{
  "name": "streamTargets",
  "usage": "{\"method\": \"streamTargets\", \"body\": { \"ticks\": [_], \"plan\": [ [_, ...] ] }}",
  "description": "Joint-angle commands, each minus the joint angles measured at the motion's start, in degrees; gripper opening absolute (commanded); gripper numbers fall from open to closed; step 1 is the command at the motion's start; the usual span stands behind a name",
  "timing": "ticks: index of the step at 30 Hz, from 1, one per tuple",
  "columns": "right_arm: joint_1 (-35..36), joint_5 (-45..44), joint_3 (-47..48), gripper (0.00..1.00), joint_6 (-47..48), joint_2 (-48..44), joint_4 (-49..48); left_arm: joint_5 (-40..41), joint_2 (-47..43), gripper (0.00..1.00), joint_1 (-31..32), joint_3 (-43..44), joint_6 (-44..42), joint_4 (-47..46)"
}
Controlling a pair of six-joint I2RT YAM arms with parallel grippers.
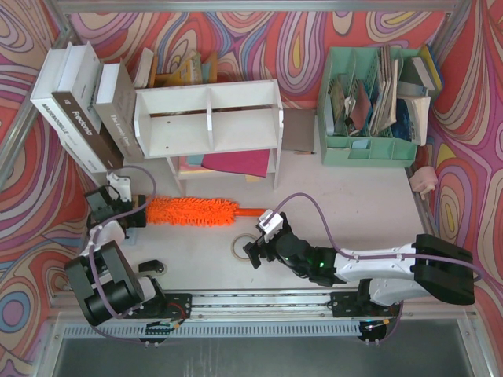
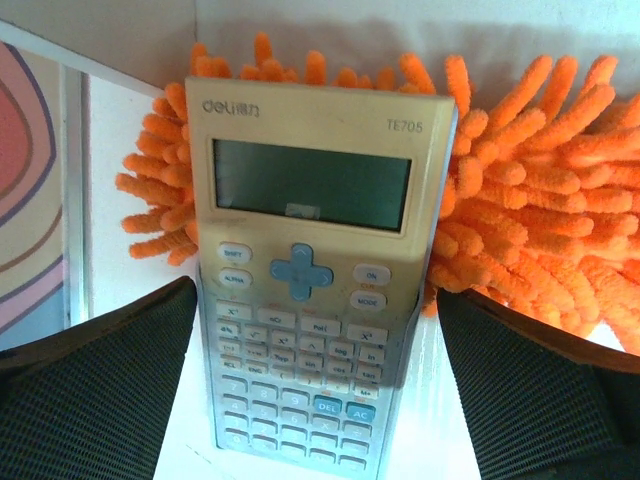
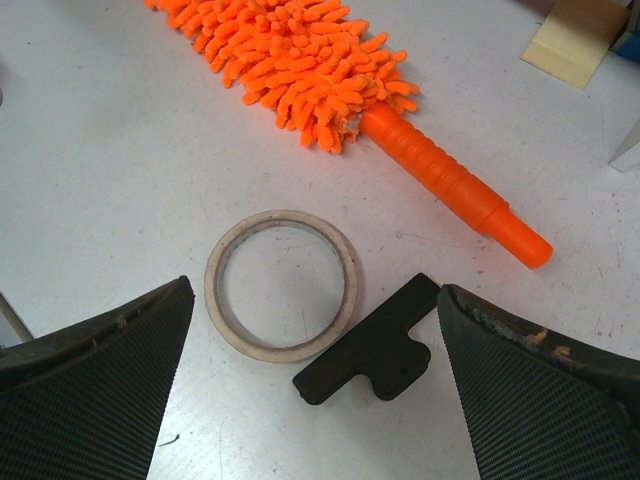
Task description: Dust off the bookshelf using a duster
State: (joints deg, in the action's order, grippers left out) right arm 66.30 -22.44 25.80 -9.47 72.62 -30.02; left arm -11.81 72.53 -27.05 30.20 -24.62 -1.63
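**Lying on the table (image 1: 354, 204), the duster (image 1: 192, 210) sits in front of the bookshelf (image 1: 208, 118)**

The white table carries everything. The bookshelf stands at its far edge, left of centre. It is white and raised on legs, and an upright divider splits it into two compartments. Coloured sheets (image 1: 236, 163) lie flat beneath it.

Big white and brown books (image 1: 82, 106) lean in the far left corner, just beside the shelf. A mint-green slotted organizer (image 1: 369, 110), stuffed with papers, stands in the far right corner, well apart from the shelf.

The duster lies flat between the shelf and the near edge, toward the left side. Its fluffy orange head points left and its plastic handle (image 3: 455, 185) points right. Neither gripper holds it.

A cream calculator (image 2: 310, 280) rests against the left end of the duster head. The left gripper (image 2: 315, 290) is at the calculator, with one finger on each side of the case and the fingers set wide. Whether the pads press its edges cannot be told.

The right gripper (image 3: 315, 288) hovers near the middle of the near edge, short of the duster handle. Its fingers are spread apart and hold nothing.

Below the right gripper a ring of pale tape (image 3: 282, 284) lies flat on the table. A small flat black piece (image 3: 370, 350) lies just beside the ring.
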Motion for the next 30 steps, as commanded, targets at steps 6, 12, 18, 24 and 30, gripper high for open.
{"method": "streamTargets", "body": {
  "ticks": [6,12,18,24,30],
  "plan": [
    [-0.3,-0.4,-0.2,0.97,-0.8,-1.4,-2.0,0.7,0.4,0.96,-0.3,-2.1,1.7,-2.1],
    [-0.3,-0.4,0.2,0.97,-0.7,-0.8,-2.0,0.0,1.1,0.91,-0.4,-1.6,1.9,-2.3],
    [-0.3,-0.3,0.5,0.97,-0.7,-0.2,-1.9,0.2,0.8,0.84,-0.3,-1.5,1.5,-2.2],
    [-0.3,-0.3,1.0,0.97,-0.5,0.1,-1.9,1.8,-1.0,0.78,-0.3,-1.9,1.6,-2.0],
    [-0.3,-0.1,1.3,0.97,-0.4,0.0,-2.0,1.9,-3.3,0.74,0.5,-2.7,2.9,-1.3]
  ]
}}
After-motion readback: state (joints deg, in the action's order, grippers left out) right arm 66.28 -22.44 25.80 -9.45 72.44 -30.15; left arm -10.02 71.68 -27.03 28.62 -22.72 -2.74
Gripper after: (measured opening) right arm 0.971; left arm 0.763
